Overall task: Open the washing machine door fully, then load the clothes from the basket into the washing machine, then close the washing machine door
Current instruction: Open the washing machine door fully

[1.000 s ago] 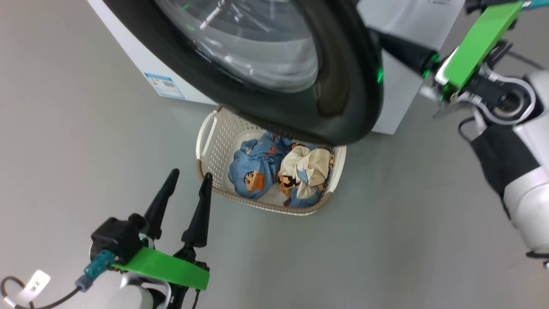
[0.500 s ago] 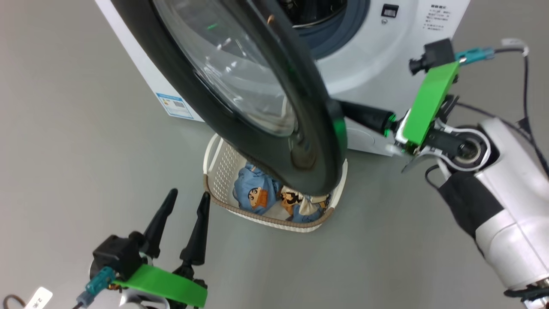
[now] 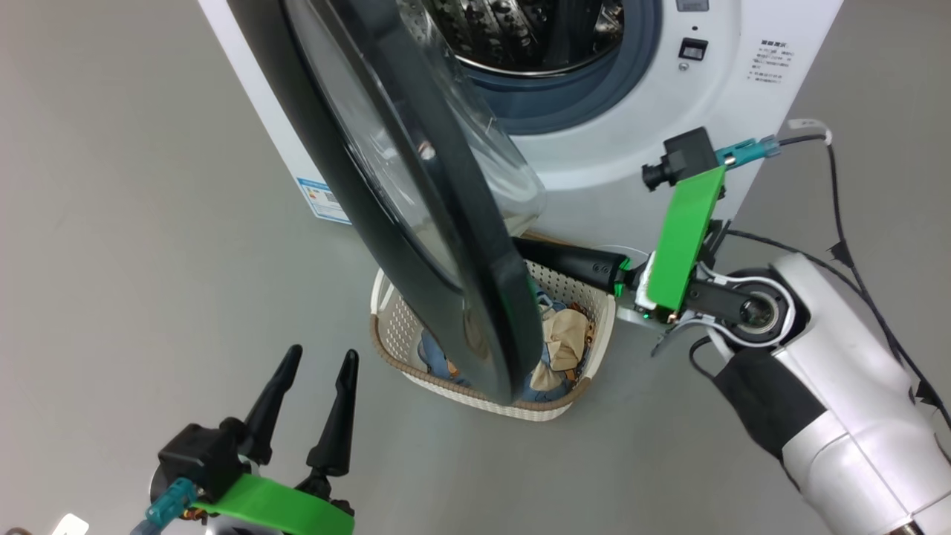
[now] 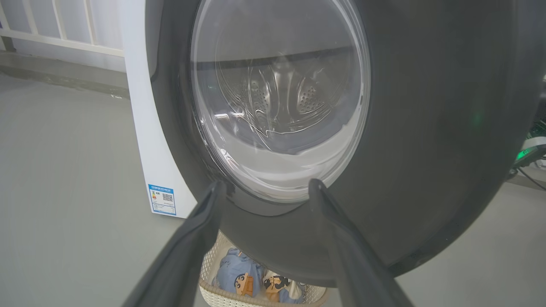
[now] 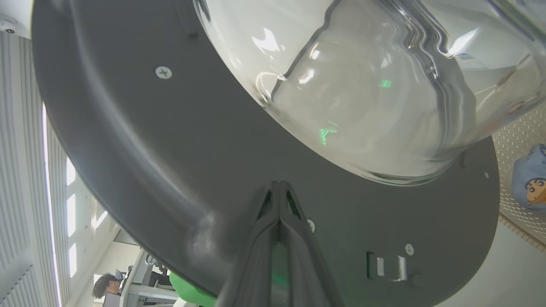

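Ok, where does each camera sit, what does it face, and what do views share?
Head view: from the head, down onto the washing machine, door and basket; left gripper and right gripper show.
Left wrist view: from the left wrist, at the door's outer face, past its own spread fingers.
Right wrist view: from the right wrist, at the door's inner face; own fingers closed.
Shared: door, clothes.

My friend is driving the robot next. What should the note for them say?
Left gripper: open, holding nothing, low at the left.
Right gripper: shut, tips against the inside of the door.
The door is part open and hangs over the basket.
Clothes: both in the basket, in front of the machine.
Done: door partly opened.
Left to do: open it fully, load the clothes, close the door.
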You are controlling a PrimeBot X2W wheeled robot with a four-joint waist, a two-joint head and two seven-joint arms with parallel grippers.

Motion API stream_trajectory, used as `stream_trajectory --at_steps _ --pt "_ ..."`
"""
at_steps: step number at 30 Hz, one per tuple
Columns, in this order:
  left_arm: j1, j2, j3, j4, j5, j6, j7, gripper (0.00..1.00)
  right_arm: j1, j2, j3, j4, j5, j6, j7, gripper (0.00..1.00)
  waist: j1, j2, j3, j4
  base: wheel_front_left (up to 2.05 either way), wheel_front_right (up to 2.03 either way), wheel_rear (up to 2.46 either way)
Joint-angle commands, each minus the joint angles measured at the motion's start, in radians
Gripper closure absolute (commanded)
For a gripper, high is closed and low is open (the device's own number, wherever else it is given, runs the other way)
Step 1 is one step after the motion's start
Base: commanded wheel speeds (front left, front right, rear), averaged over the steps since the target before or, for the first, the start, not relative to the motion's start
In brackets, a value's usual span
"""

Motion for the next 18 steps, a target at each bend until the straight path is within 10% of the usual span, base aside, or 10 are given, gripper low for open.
stream_trajectory --at_steps 1,15,18 --pt "-0.002 0.022 0.038 -0.027 0.013 -0.002 -0.006 0.0 0.019 0.029 0.017 -0.037 0.01 0.002 0.005 1.0 0.0 0.0 -0.004 0.004 0.0 0.0 0.0" --pt "0.006 0.033 0.028 -0.009 0.014 -0.002 -0.006 0.0 0.089 0.041 -0.003 -0.043 -0.004 0.002 -0.042 1.0 0.0 0.0 -0.056 -0.014 0.0 0.0 0.0" --pt "0.005 0.04 0.026 -0.005 0.005 -0.002 -0.006 0.0 0.113 0.032 -0.01 -0.046 -0.01 0.002 -0.061 0.76 0.0 0.0 -0.068 -0.031 0.0 0.0 0.0"
